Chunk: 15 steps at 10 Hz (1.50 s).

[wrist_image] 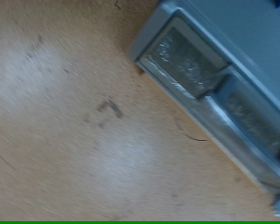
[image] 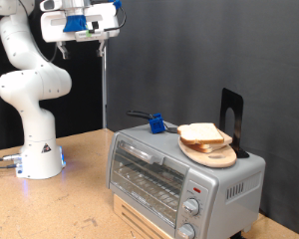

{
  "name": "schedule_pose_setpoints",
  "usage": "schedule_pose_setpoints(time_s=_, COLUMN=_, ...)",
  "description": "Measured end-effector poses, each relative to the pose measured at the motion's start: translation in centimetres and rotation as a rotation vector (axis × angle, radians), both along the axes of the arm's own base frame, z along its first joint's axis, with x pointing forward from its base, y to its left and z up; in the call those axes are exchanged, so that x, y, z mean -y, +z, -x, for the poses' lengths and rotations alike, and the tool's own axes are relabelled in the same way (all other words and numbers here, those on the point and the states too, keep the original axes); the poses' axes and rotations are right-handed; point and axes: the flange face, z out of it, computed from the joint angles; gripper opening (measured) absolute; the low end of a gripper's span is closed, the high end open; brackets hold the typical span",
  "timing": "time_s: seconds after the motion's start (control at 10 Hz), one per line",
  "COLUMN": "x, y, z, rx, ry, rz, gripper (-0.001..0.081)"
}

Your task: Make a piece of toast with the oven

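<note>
gripper (image: pixel 93 38) high above table beside oven (image: pixel 179 174), holding nothing.

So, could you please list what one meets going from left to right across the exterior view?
Robot arm base → gripper, raised high near the view's top → blue object on the oven's roof → oven → bread slices on a wooden plate → black stand.
</note>
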Motion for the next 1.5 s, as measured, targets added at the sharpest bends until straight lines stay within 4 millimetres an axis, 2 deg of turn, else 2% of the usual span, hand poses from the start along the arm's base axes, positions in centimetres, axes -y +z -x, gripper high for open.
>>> schedule_pose_setpoints(time_s=0.3, x=-1.1, y=-1.7, z=-3.6, rx=0.196, ry=0.269, rz=0.087, gripper=0.0806)
schedule_pose_setpoints(time_s=0.4, x=-1.0, y=-1.9, z=-3.4, rx=0.171, ry=0.240, rz=0.069, gripper=0.0806)
schedule_pose_setpoints(time_s=0.6, x=-0.9, y=-2.3, z=-3.2, rx=0.136, ry=0.418, rz=-0.033, gripper=0.0806)
schedule_pose_setpoints(time_s=0.8, x=-1.3, y=-3.7, z=-4.2, rx=0.080, ry=0.553, rz=-0.075, gripper=0.0806)
schedule_pose_setpoints(time_s=1.2, x=-3.2, y=-7.3, z=-8.9, rx=0.045, ry=0.538, rz=-0.033, gripper=0.0806)
schedule_pose_setpoints(time_s=1.5, x=-3.3, y=-9.7, z=-11.7, rx=0.087, ry=0.528, rz=0.033, gripper=0.0806)
